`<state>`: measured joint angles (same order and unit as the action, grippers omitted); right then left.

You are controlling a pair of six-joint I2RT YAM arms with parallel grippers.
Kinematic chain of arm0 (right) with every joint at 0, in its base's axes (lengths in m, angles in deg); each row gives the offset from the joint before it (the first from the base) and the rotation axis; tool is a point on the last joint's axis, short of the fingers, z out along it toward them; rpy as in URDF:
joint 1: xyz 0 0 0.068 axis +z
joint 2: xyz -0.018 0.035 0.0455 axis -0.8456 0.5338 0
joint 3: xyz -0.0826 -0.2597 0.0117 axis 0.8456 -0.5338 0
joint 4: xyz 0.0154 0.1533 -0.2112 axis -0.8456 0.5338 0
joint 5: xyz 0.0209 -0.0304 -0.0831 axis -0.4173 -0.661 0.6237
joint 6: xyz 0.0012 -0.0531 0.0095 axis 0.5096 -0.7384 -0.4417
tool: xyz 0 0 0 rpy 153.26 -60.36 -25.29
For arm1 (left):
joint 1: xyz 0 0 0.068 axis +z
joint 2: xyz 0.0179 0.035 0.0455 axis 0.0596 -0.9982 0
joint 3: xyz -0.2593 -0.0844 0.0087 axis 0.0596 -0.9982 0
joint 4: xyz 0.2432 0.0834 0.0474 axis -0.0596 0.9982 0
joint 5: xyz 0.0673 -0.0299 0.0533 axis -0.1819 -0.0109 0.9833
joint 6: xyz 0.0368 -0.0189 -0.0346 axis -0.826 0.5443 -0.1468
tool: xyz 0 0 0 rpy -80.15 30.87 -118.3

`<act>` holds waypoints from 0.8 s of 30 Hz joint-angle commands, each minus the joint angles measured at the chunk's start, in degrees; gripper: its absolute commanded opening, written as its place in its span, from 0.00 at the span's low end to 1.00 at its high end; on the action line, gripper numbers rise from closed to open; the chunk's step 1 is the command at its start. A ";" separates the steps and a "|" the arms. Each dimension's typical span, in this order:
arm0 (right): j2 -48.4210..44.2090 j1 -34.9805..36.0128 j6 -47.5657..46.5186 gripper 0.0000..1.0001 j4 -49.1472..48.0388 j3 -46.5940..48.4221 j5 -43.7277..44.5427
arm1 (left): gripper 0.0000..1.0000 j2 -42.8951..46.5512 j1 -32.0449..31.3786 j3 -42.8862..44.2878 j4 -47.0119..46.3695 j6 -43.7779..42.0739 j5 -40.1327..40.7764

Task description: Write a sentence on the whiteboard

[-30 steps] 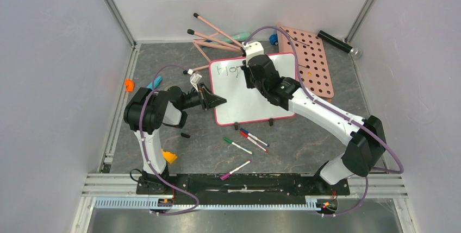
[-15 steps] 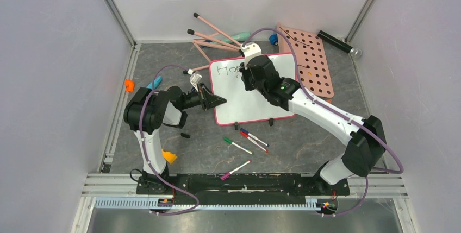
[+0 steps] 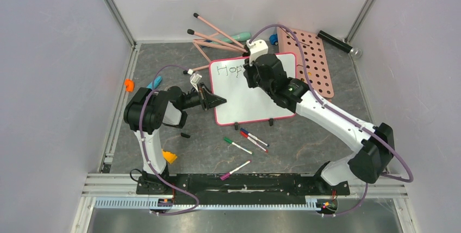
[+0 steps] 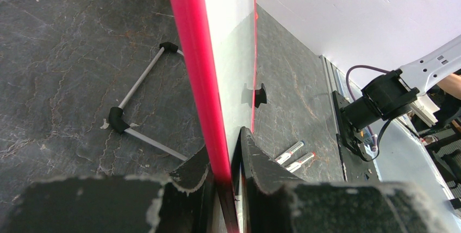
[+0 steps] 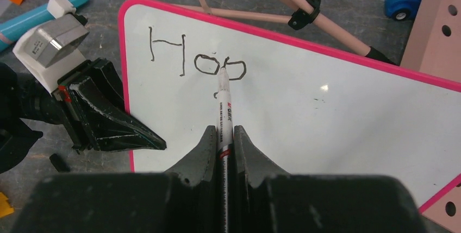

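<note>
The whiteboard (image 3: 244, 100) stands tilted on the grey table, white with a pink-red rim; it also shows in the right wrist view (image 5: 337, 130). Black letters "Hop" (image 5: 198, 62) stand at its top left, also seen from above (image 3: 229, 69). My right gripper (image 5: 223, 130) is shut on a white marker (image 5: 224, 100) whose tip touches the board at the "p". From above the right gripper (image 3: 251, 70) is over the board's top edge. My left gripper (image 4: 224, 159) is shut on the board's left rim (image 4: 198, 70); it shows from above (image 3: 216, 101).
Several markers (image 3: 247, 139) lie in front of the board, another (image 3: 235, 170) nearer the arms. Pink sticks (image 3: 215, 37) and a teal object (image 3: 238, 36) lie behind it. A pink holed panel (image 3: 312, 64) sits to the right. An orange piece (image 3: 129, 84) lies left.
The right gripper has moved to the right along the board's top with the marker. The writing has grown from "Ho" to "Hop". The left arm has not moved.
</note>
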<state>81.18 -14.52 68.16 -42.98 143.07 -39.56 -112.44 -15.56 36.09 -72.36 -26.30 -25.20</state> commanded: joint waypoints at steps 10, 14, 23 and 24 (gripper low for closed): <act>-0.94 -1.56 -1.06 0.00 -0.39 -0.45 5.52 | 0.03 0.35 -0.60 0.89 -3.41 -6.01 -0.52; 0.14 -1.74 -1.33 0.00 -0.44 -0.11 4.70 | 0.03 0.27 -0.58 0.95 -3.41 -6.00 -0.62; 1.97 -1.91 -1.13 0.00 -1.15 0.17 2.47 | 0.03 0.26 -0.60 0.95 -3.41 -5.99 -0.62; 2.14 -1.92 -1.12 0.00 -1.11 0.18 2.63 | 0.03 0.24 -0.60 0.96 -3.43 -5.98 -0.60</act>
<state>82.63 -16.13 67.70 -42.52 142.85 -36.52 -112.44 -15.56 36.13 -72.36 -26.30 -25.27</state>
